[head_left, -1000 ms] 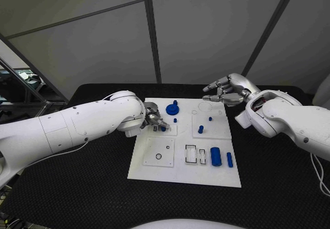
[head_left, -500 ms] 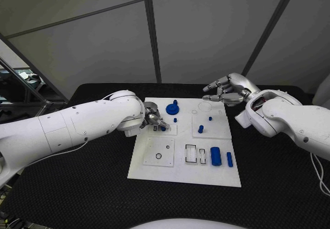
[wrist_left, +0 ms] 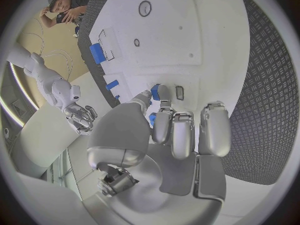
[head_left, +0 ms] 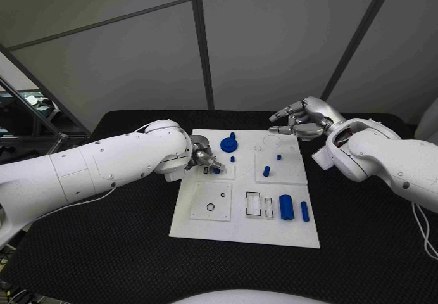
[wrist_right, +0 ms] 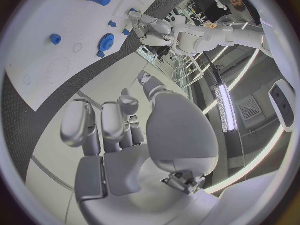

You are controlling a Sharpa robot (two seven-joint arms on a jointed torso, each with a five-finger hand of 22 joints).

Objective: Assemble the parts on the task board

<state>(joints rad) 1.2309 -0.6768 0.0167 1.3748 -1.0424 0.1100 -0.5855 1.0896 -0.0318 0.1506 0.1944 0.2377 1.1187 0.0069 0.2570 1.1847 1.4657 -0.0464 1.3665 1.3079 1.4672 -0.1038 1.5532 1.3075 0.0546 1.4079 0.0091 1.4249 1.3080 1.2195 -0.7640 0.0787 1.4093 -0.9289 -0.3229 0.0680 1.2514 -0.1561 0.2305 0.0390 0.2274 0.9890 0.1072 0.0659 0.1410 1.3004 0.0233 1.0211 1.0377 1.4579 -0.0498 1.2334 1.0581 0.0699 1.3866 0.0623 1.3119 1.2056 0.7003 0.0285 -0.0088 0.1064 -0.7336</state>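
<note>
Pinching a small blue part [head_left: 219, 170] between left hand [head_left: 202, 158] fingertips [wrist_left: 161, 126], just above the task board [head_left: 228, 228]. Judging it light, rigid, slippery: gripping its sides. Hovering right hand [head_left: 299, 121] beyond the far edge, fingers apart, empty.

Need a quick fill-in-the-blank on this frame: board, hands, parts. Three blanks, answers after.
1. The left hand pinches a small ____ part over the task board.
2. The right hand hovers at the board's far corner, holding ____.
3. The blue gear sits on the board nearer the ____ hand.

Missing words: blue; nothing; left
</note>
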